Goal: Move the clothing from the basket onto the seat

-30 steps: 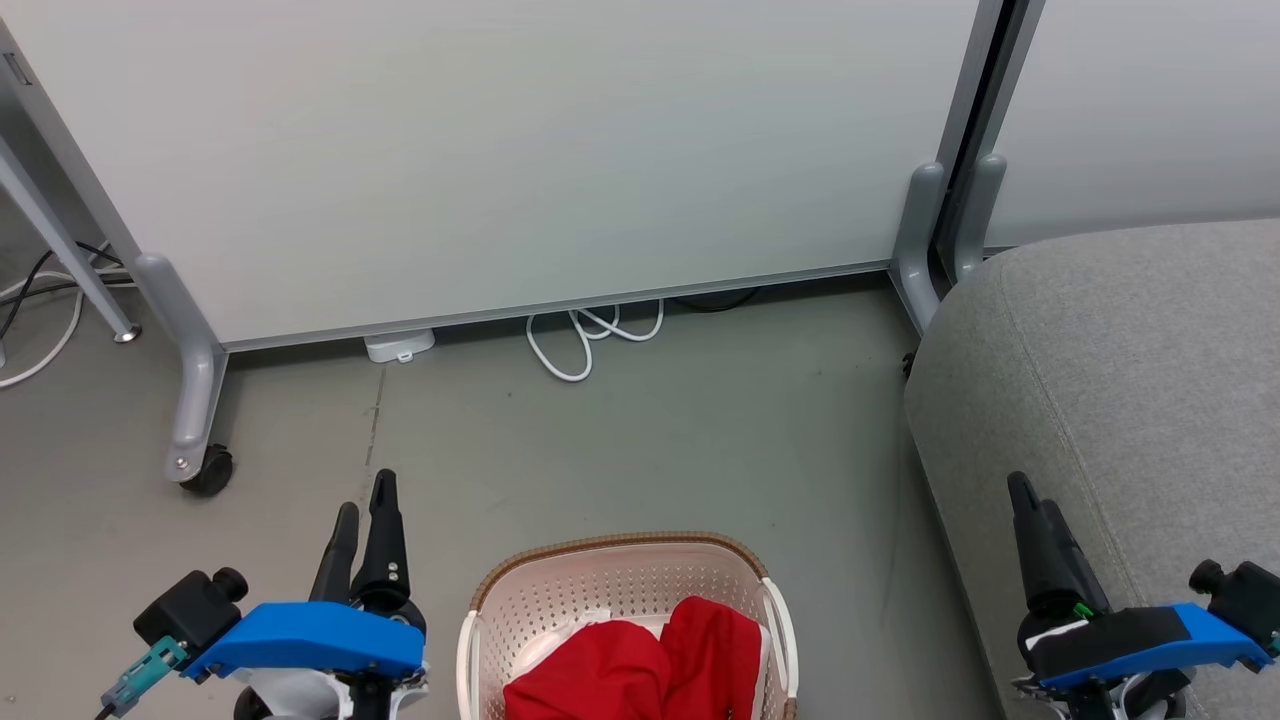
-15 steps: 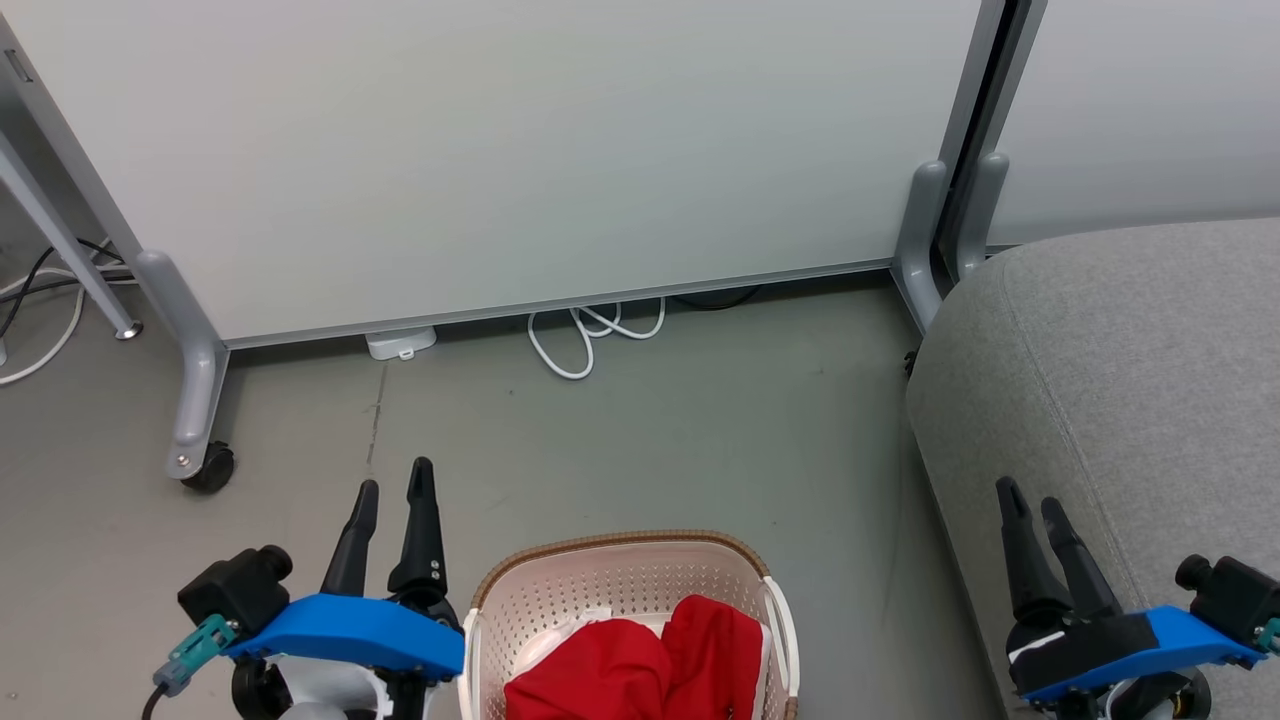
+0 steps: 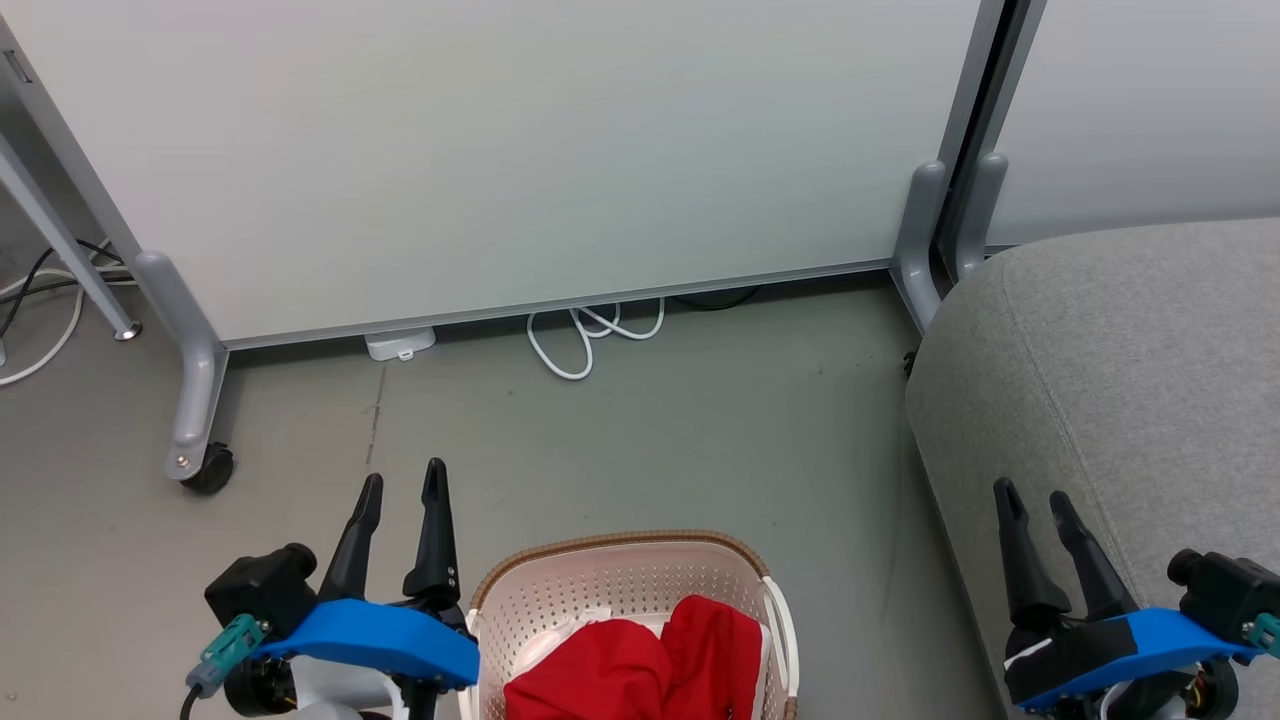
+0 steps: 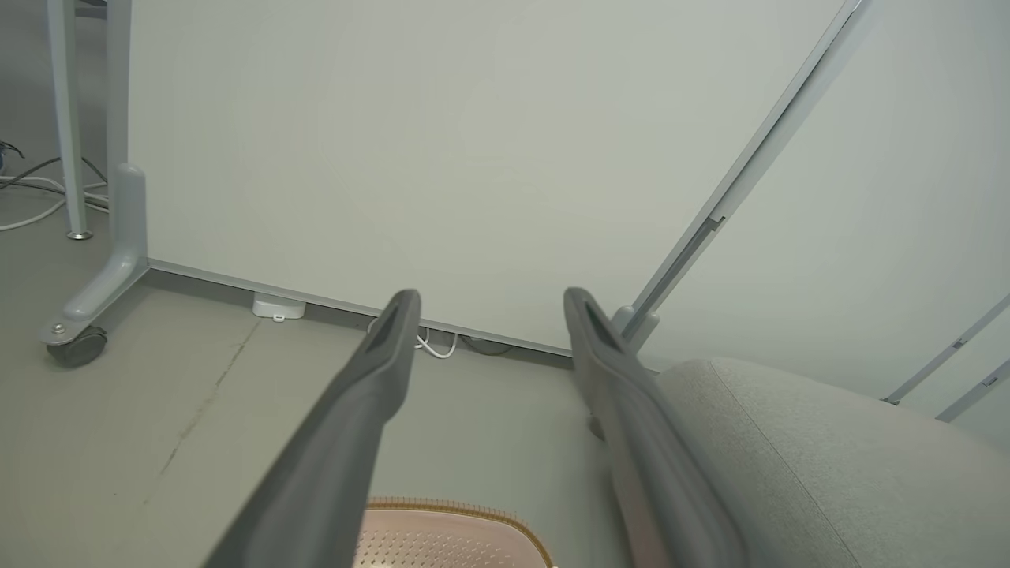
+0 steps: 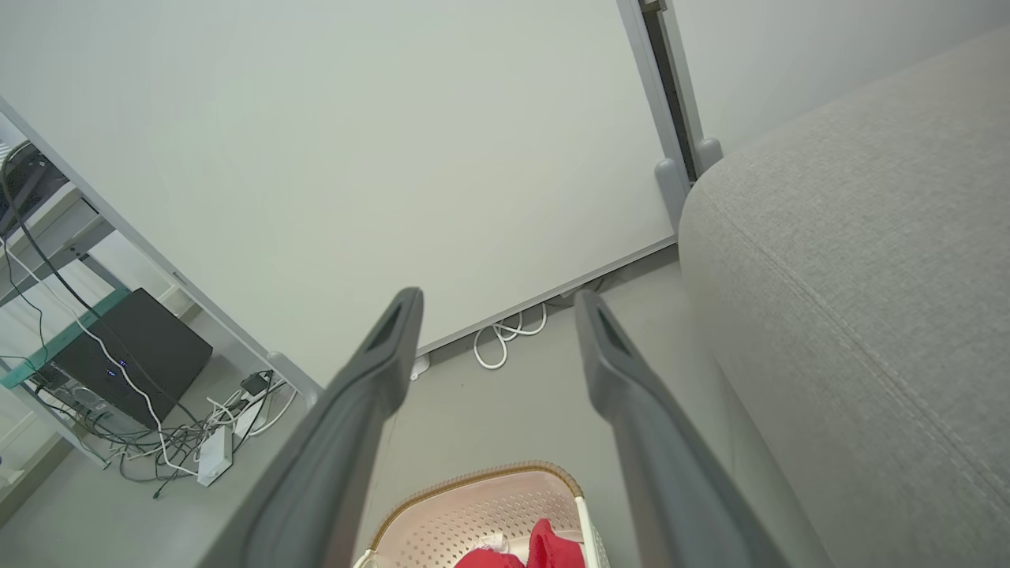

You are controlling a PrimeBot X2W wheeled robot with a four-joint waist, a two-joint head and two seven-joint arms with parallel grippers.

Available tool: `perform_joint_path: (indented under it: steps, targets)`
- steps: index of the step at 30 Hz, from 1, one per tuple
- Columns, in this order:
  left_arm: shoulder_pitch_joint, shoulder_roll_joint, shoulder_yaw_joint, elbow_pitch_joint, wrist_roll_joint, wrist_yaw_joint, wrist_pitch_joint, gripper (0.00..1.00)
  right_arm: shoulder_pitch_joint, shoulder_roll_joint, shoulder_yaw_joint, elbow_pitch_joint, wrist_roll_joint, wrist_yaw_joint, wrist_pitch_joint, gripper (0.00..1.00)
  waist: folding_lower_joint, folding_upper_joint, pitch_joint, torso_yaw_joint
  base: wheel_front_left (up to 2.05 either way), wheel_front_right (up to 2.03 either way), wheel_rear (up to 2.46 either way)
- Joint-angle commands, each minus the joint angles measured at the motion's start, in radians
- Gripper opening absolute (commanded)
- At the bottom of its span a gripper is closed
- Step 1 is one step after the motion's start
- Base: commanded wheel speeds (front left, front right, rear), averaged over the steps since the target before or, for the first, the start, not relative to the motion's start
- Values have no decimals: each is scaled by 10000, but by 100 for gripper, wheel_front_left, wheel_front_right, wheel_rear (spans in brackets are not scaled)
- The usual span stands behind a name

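In the head view, the basket (image 3: 620,545) is sitting on the floor (image 3: 700,430) at the near edge, between the two arms. The red clothing (image 3: 640,670) is lying heaped inside it, with a bit of white cloth peeking out on the left of the red. The seat (image 3: 1150,380) is standing to the right, apart from the basket. The left claw (image 3: 403,480) is hovering just left of the basket, spread and gripping nothing. The right claw (image 3: 1030,492) is hovering over the seat's near left edge, also spread and empty. A white panel (image 3: 500,150) is standing on the far side, with a white cable (image 3: 585,345) looping under it.

In the left wrist view, the left claw (image 4: 491,304) is holding its fingers well apart. The basket (image 4: 450,505) is showing its brown rim near the bottom between them, the seat (image 4: 828,442) is lying on the right, and a castor (image 4: 75,347) is resting on the left.

In the right wrist view, the right claw (image 5: 497,304) is gaping wide above the basket (image 5: 473,505), where the clothing (image 5: 552,548) is lying. The seat (image 5: 852,260) is rising on the right, and a black box (image 5: 126,355) is sitting among wires (image 5: 197,442) on the left
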Motion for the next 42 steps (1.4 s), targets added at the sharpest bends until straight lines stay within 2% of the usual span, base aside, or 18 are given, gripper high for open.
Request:
perform_joint_path:
  steps: [1,21,42]
  targets:
    - [-207,59,-70,-54,286,3,-101,100,21,-83,-38,-140,-319,19,-93,100,0,0,2,0,0,0,0]
    - [-259,62,-335,230,1644,-1,-547,100,184,-97,-82,-317,-2196,22,-279,100,0,0,-48,14,0,0,0]
    - [-314,67,-537,569,2814,298,-963,100,322,-107,-35,-397,-3816,25,-566,100,0,0,-50,74,0,0,0]
